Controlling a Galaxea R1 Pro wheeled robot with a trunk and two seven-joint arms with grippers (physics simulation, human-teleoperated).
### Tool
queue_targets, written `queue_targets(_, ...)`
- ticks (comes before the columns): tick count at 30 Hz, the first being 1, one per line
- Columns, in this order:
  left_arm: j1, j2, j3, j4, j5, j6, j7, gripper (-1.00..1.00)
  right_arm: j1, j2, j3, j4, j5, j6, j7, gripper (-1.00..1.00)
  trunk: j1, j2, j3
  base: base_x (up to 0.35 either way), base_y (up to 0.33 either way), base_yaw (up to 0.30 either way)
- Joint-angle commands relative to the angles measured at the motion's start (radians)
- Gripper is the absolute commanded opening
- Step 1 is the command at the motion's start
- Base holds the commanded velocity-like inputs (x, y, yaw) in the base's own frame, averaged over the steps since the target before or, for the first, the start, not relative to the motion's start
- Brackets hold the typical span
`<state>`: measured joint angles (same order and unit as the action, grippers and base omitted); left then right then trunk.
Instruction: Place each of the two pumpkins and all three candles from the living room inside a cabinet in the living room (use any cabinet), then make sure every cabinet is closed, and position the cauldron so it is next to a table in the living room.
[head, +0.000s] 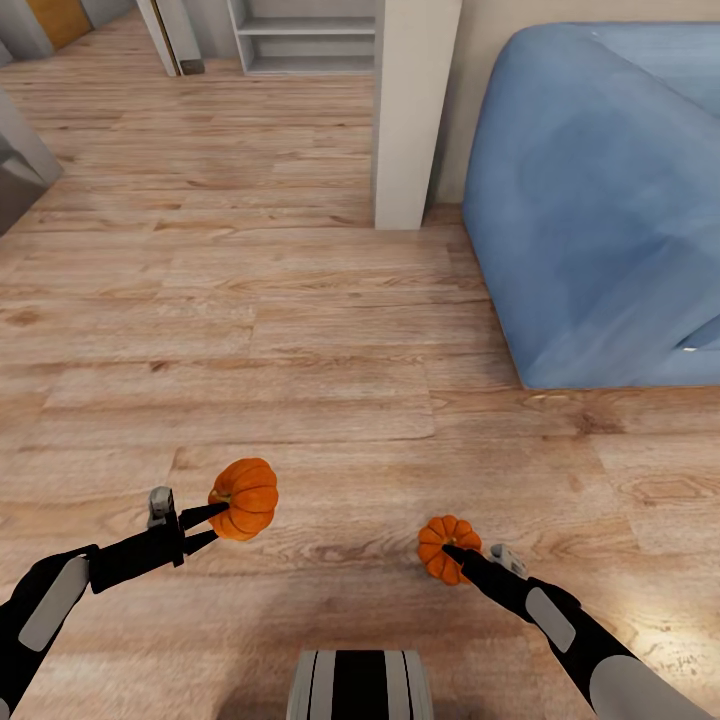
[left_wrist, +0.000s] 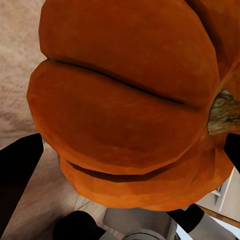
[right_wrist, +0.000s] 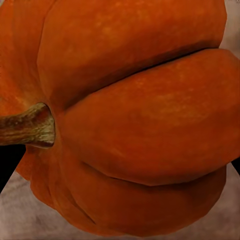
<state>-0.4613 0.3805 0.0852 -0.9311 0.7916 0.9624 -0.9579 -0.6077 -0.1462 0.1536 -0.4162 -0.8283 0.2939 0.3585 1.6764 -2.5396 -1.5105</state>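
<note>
Left gripper: black fingers clamped on bright-orange ribbed pumpkin, held above wood-plank floor. Right gripper: clamped on second orange ribbed pumpkin, likewise aloft. Blue upholstered sofa ahead at right; white square pillar beside it.

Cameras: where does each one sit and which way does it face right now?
Head view: on the head, looking down at wood floor and blue sofa; both arms, left tool, right tool.
Left wrist view: near that tool, facing its pumpkin; dark fingers.
Right wrist view: facing its pumpkin.
Shared: both pumpkins with head view.
</note>
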Motion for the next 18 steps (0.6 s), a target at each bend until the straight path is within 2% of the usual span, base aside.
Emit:
queue_targets(1,0.000,0.000,0.001,0.000,0.000,0.004,-0.002,-1.00,0.000,-0.001,0.001,0.002,0.011,-0.001,-0.006,-1.00,0.000,0.000,-0.001,0.000,0.000,0.000)
queue_targets(18,0.000,0.000,0.001,0.000,0.000,0.004,-0.002,-1.00,0.000,-0.001,0.001,0.002,0.012,-0.001,-0.006,-1.00,0.000,0.000,-0.001,0.000,0.000,0.000)
